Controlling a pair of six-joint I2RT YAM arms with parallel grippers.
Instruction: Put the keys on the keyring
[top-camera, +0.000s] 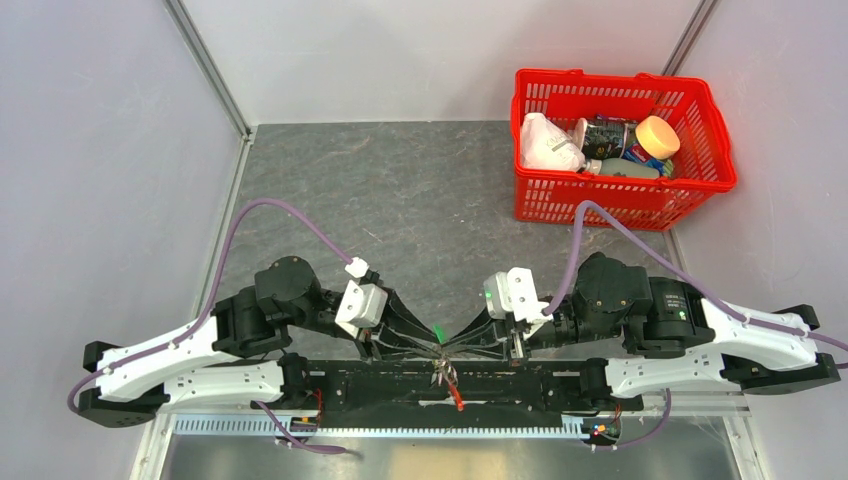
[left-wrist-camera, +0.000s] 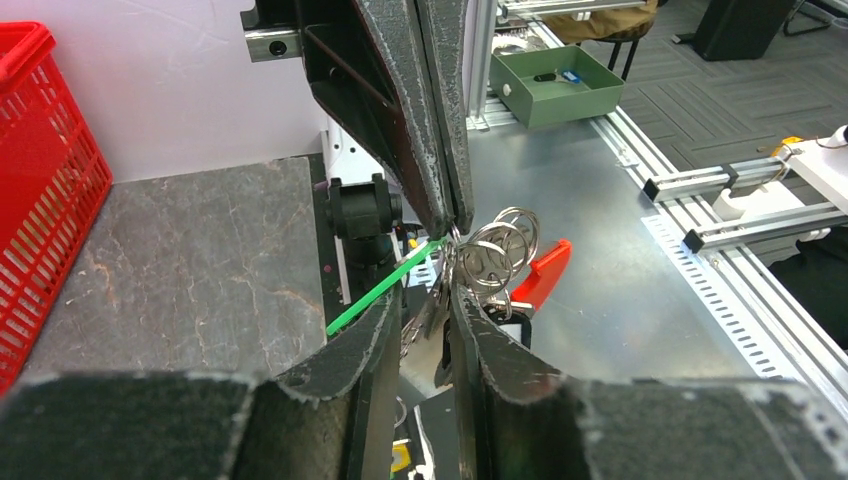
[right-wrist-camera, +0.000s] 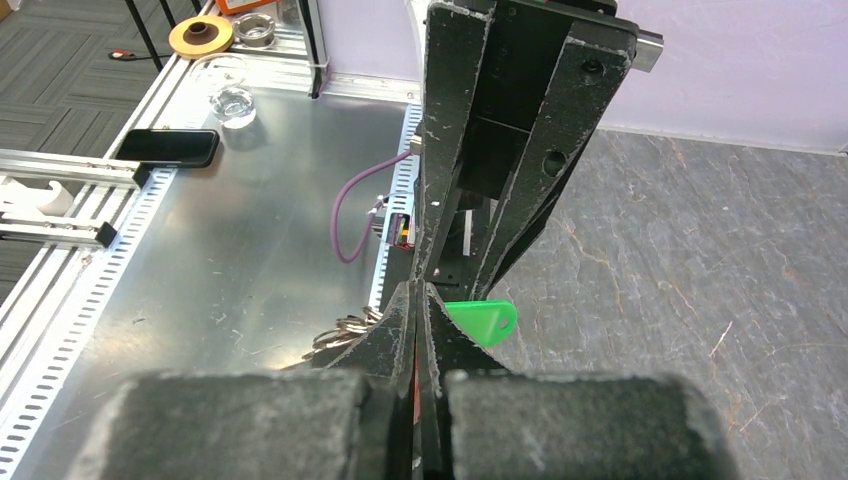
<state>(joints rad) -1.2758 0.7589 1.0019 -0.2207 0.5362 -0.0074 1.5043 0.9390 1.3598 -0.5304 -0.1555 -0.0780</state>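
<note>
I see a grey stone-patterned mat (top-camera: 400, 200) between pale walls, with a red basket (top-camera: 620, 205) at upper right; its labels are too small to read. At bottom centre my right gripper (right-wrist-camera: 418, 296) is pinched closed beside a green tag (right-wrist-camera: 483, 322). My left gripper (left-wrist-camera: 425, 305) stands partly apart around the keys (left-wrist-camera: 490, 258), grip unclear. The keyring (left-wrist-camera: 545, 272) is mostly hidden behind them.
</note>
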